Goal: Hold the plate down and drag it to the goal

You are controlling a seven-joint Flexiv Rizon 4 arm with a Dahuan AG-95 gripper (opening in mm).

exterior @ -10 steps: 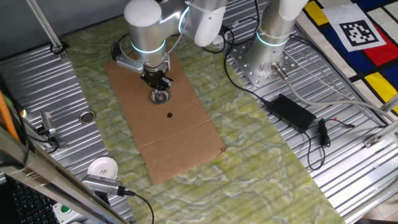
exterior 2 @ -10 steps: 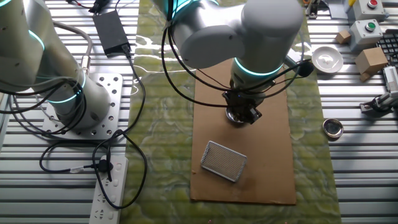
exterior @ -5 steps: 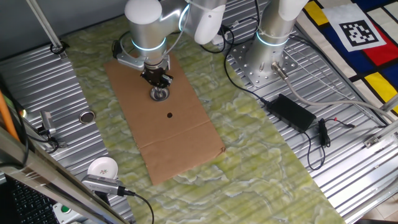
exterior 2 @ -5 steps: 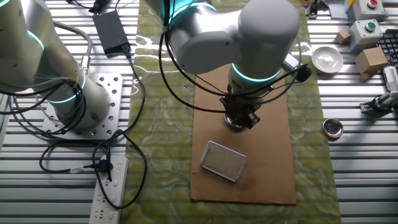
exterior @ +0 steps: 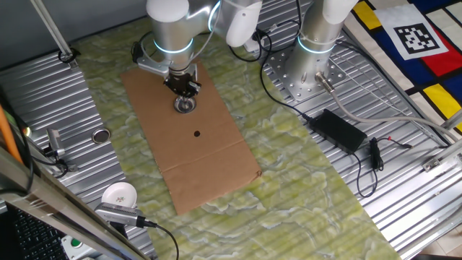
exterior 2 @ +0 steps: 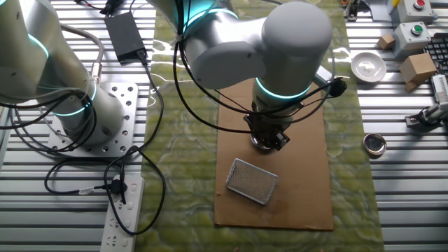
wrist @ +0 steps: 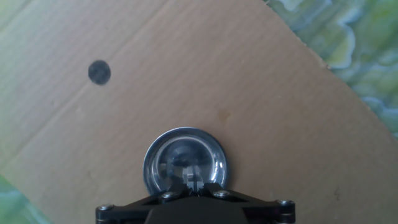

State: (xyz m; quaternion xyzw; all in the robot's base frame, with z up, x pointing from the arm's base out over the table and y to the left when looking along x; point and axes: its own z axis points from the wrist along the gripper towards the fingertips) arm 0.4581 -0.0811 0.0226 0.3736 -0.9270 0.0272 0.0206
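On one cardboard sheet (exterior: 189, 141), one plate (wrist: 185, 163) under the tool (exterior: 185, 90), fingers shut.

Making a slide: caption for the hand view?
Claw over shiny plate on cardboard, dark dot beyond.

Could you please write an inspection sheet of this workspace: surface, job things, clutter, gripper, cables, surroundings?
Surface: cardboard sheet on a green patterned mat, over a ribbed metal table.
Job things: plate sits on the cardboard, apart from the dark dot.
Clutter: mesh pad above the cardboard, close to a camera; dark metal disc, white cup and button boxes on the ribbed table.
Gripper: gripper is over the plate, tip at its middle; it is shut.
Cables: black cables run by the power brick; more loop near the power strip.
Surroundings: second arm's base beside the mat; marker board at the edge.
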